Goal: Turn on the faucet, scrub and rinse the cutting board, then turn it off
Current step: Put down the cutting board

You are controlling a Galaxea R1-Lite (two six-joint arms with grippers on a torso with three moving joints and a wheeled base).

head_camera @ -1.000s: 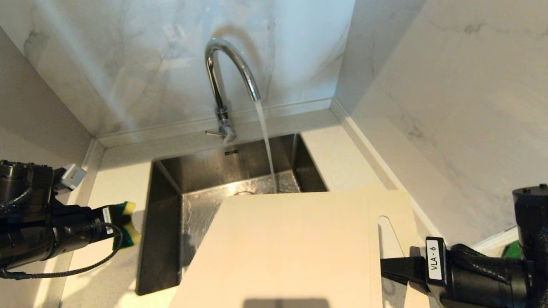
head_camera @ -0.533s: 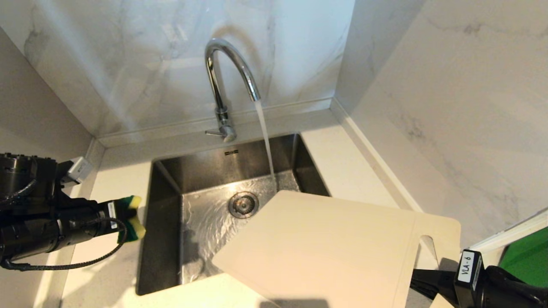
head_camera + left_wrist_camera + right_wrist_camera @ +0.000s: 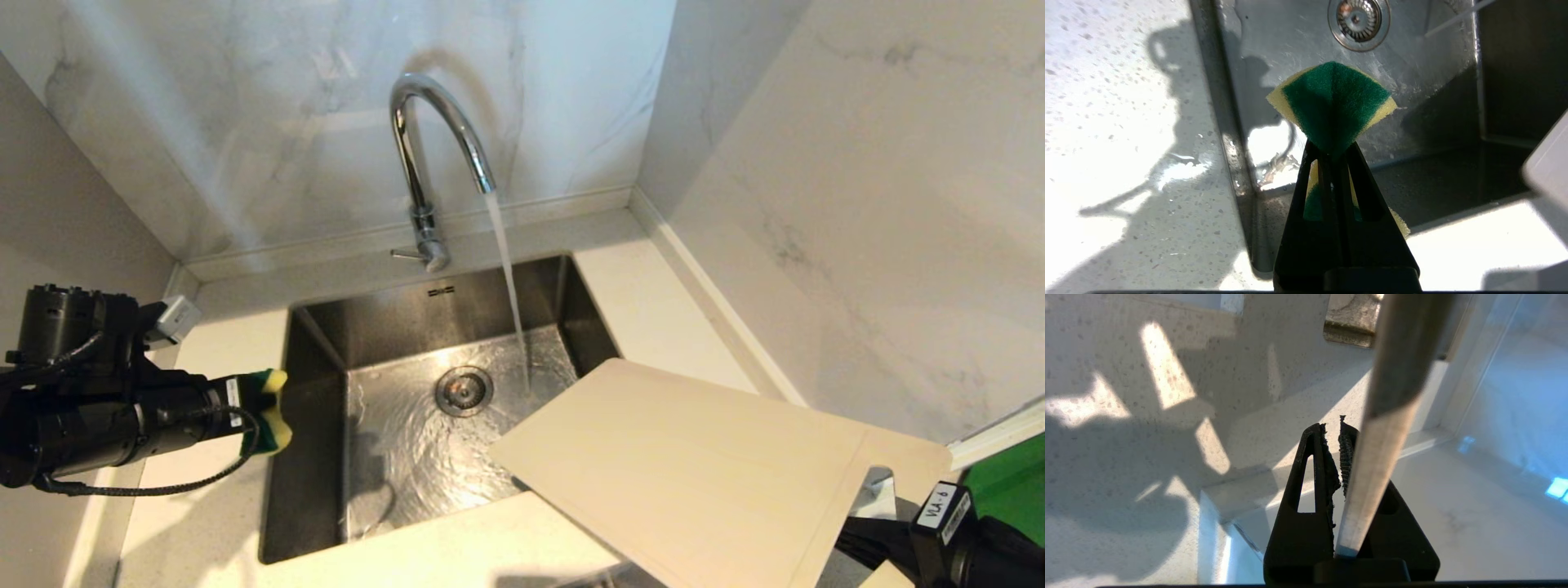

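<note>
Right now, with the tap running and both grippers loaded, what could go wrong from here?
1. The right gripper pinches the cutting board only at its handle end, seen edge-on in its wrist view; the long overhang could twist or slip out.
2. Water from the faucet falls just past the board's corner; tilted into the stream, it may splash the counter.
3. The left gripper squeezes the sponge into a fold, so little scrubbing face shows.

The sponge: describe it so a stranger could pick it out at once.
Start at the steel sink under the running faucet. At its left rim the left gripper is shut on the sponge. It alone is green on yellow foam.
</note>
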